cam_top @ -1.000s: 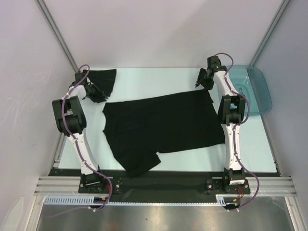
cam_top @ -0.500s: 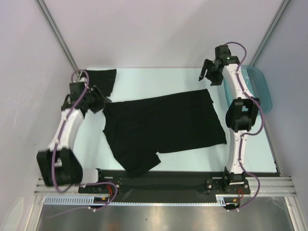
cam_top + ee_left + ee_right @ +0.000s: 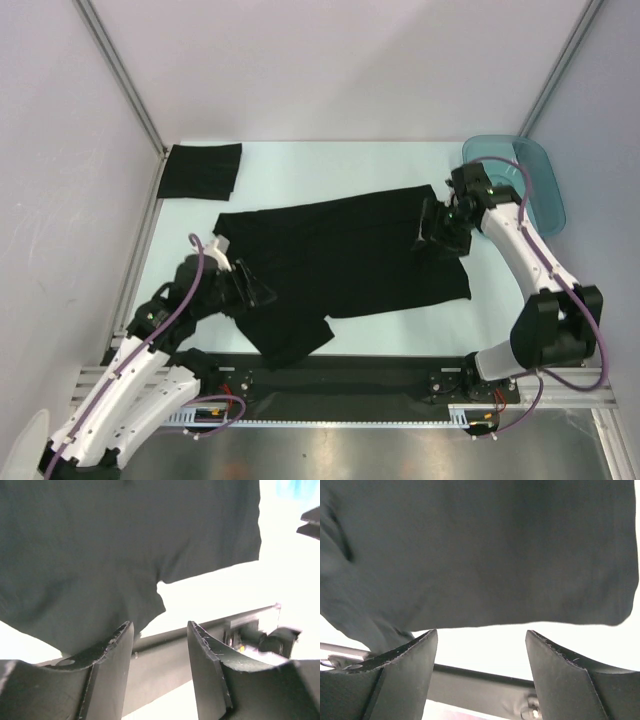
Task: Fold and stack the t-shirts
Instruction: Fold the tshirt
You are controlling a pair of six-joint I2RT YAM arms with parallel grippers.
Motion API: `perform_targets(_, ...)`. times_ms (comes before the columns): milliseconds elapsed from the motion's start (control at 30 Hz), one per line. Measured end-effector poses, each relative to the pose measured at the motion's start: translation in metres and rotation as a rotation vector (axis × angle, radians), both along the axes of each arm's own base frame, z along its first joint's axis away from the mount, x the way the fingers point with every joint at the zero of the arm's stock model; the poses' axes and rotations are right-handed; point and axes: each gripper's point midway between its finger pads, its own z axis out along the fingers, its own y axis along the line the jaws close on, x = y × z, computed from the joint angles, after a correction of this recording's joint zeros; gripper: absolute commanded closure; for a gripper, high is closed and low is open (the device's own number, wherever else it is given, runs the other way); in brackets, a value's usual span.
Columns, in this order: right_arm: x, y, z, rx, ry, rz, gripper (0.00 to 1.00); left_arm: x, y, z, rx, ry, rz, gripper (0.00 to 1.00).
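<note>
From above, the spread t-shirt [image 3: 345, 255] lies mid-table [image 3: 330, 165], its long axis running left to right and one sleeve pointing near-left. The folded t-shirt [image 3: 200, 171] sits in the far left corner. The left gripper [image 3: 258, 293] is over the spread t-shirt's left edge and the right gripper [image 3: 430, 238] over its right. In the left wrist view the jaws stand partly apart, holding nothing. In the right wrist view the jaws are wide and empty, with black cloth beyond.

A translucent teal plastic tray [image 3: 543, 190] sits at the far right corner of a pale table [image 3: 330, 165]. A black strip [image 3: 380, 366] runs along the table's near edge.
</note>
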Motion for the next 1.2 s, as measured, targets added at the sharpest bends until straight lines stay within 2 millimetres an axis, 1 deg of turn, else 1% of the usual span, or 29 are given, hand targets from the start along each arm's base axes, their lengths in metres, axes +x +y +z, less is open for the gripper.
perform_targets(67,-0.026,-0.004,-0.009,0.004,0.034,-0.007,0.23,-0.021,-0.007,-0.013,0.002,0.052,-0.021,0.49)
perform_targets(167,-0.048,-0.006,-0.006,0.015,0.028,-0.013,0.23,-0.048,-0.014,-0.038,0.044,0.146,-0.068,0.49)
perform_targets(267,-0.052,-0.004,0.005,0.04,-0.015,-0.007,0.23,-0.074,-0.019,-0.057,0.115,0.225,-0.113,0.47)
perform_targets(400,-0.054,0.006,0.01,0.076,-0.025,0.018,0.23,-0.095,-0.024,-0.069,0.171,0.272,-0.134,0.45)
perform_targets(500,-0.063,0.027,0.005,0.104,-0.019,0.083,0.25,-0.11,-0.026,-0.078,0.188,0.302,-0.132,0.46)
perform_targets(533,-0.069,0.038,0.001,0.116,-0.01,0.119,0.25,-0.114,-0.026,-0.083,0.194,0.316,-0.128,0.48)
perform_targets(633,-0.098,0.071,-0.014,0.147,0.03,0.233,0.26,-0.127,-0.022,-0.099,0.241,0.355,-0.113,0.5)
perform_targets(700,-0.118,0.087,-0.022,0.168,0.048,0.295,0.26,-0.137,-0.018,-0.108,0.298,0.377,-0.113,0.5)
perform_targets(767,-0.135,0.095,-0.028,0.191,0.066,0.326,0.26,-0.143,-0.013,-0.116,0.357,0.38,-0.105,0.51)
perform_targets(833,-0.142,0.096,-0.03,0.207,0.063,0.323,0.26,-0.147,-0.009,-0.122,0.404,0.376,-0.092,0.51)
perform_targets(900,-0.147,0.094,-0.03,0.223,0.056,0.314,0.26,-0.148,-0.007,-0.124,0.414,0.367,-0.072,0.51)
perform_targets(1033,-0.149,0.093,-0.023,0.237,0.026,0.317,0.26,-0.143,-0.013,-0.128,0.366,0.341,-0.022,0.5)
perform_targets(1200,-0.151,0.09,-0.019,0.225,0.02,0.334,0.26,-0.133,-0.01,-0.147,0.342,0.308,0.032,0.49)
